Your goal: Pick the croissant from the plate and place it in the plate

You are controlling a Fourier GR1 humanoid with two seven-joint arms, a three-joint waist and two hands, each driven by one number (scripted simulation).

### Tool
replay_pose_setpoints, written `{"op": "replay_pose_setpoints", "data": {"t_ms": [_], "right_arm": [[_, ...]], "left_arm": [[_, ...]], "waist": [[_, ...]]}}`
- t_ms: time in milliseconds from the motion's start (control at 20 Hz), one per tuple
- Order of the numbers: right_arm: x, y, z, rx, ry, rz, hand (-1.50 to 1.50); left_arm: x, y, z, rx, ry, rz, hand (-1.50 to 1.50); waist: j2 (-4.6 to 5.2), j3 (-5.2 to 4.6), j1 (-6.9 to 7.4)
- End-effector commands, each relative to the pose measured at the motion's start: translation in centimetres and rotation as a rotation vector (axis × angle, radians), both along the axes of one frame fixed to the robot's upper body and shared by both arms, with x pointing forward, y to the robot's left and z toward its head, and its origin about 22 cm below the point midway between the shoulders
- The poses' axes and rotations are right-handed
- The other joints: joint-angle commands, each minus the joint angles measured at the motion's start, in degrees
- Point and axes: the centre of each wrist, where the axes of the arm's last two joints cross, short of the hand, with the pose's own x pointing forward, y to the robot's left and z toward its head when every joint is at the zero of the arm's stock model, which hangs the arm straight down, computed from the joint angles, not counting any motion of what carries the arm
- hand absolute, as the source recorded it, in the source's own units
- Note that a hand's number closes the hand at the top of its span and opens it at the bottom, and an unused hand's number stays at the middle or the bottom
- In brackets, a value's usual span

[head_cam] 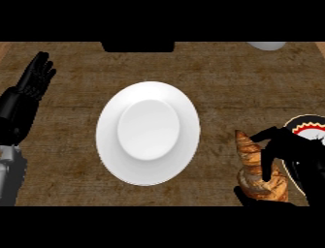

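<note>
Croissant [254,167] sits near counter's [72,189] front-right edge, inside right hand [294,150], w/ fingers curled round its lower half; pointed tip sticks up free. Golden-brown, ridged, flaky. Patterned plate [321,128] just behind hand; white plate [148,131] mid-counter. Left hand [29,89] at left edge, fingers straight, touching nothing.

A single head view looks steeply down onto the counter [72,189] from above its near edge, facing the far edge. It sits close enough that the white plate [148,133] at the counter's middle fills much of the view, forearms entering from below.
</note>
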Motion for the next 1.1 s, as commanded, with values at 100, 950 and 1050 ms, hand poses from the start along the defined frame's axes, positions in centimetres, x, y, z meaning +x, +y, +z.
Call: {"op": "replay_pose_setpoints", "data": {"t_ms": [100,950,1050], "right_arm": [[3.6,7.6,1.6,0.021,-0.002,0.061,1.5],[13.6,19.4,-5.4,-0.014,0.124,0.01,1.5],[14.7,18.9,-7.0,-0.022,0.13,-0.009,1.5]], "left_arm": [[0.8,0.5,0.1,-0.011,-0.014,-0.003,0.0],[1.3,-0.2,-0.1,0.012,-0.003,-0.033,0.0],[-1.0,-0.6,0.0,0.007,-0.017,-0.011,0.0]], "waist": [[0.16,-0.01,0.49],[0.4,0.03,1.31],[0.23,0.06,1.5]]}}
